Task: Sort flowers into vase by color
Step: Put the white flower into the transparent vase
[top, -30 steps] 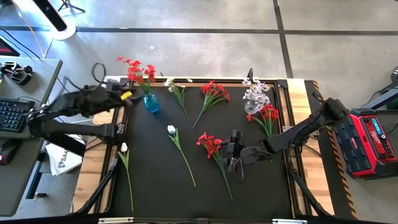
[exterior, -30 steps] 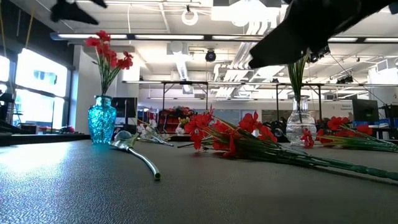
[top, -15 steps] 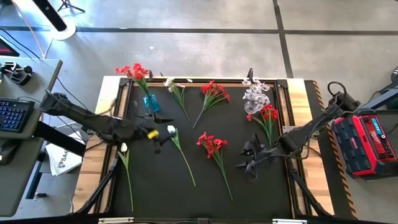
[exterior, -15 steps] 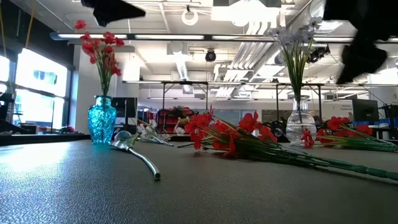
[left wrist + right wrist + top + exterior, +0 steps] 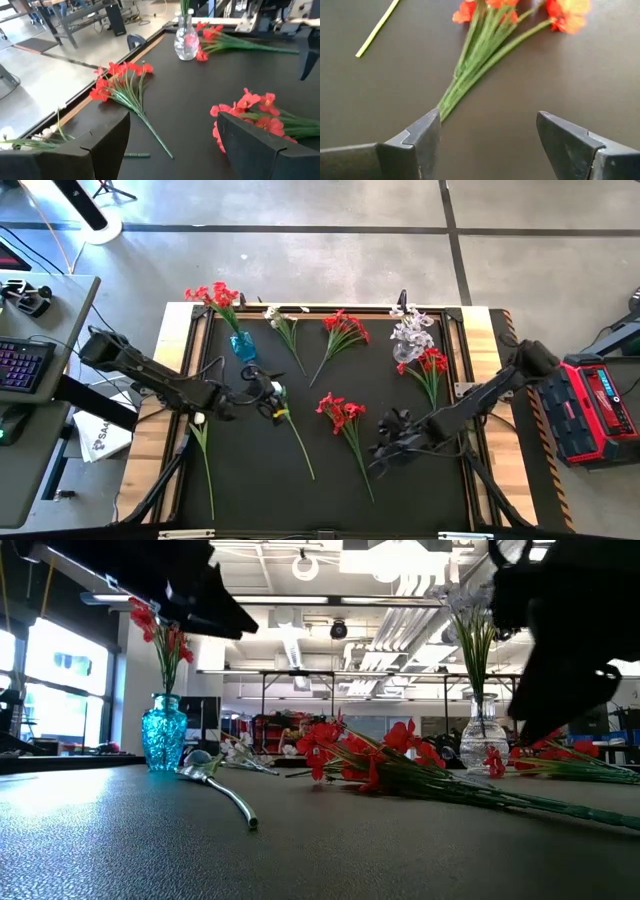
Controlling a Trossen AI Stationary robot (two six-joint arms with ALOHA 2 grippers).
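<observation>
Currently both grippers are hovering with jaws apart, holding nothing.

Left gripper (image 5: 268, 398) is hanging over a white sprig (image 5: 288, 416); right gripper (image 5: 385, 448) is hanging beside the red sprig (image 5: 343, 420). Blue vase (image 5: 243, 346) is carrying red flowers (image 5: 214, 295), clear vase (image 5: 404, 353) pale ones.

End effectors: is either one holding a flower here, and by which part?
Nothing is held. The left end effector is open over the white-blossomed sprig; the right end effector is open beside the red-blossomed sprig.
</observation>
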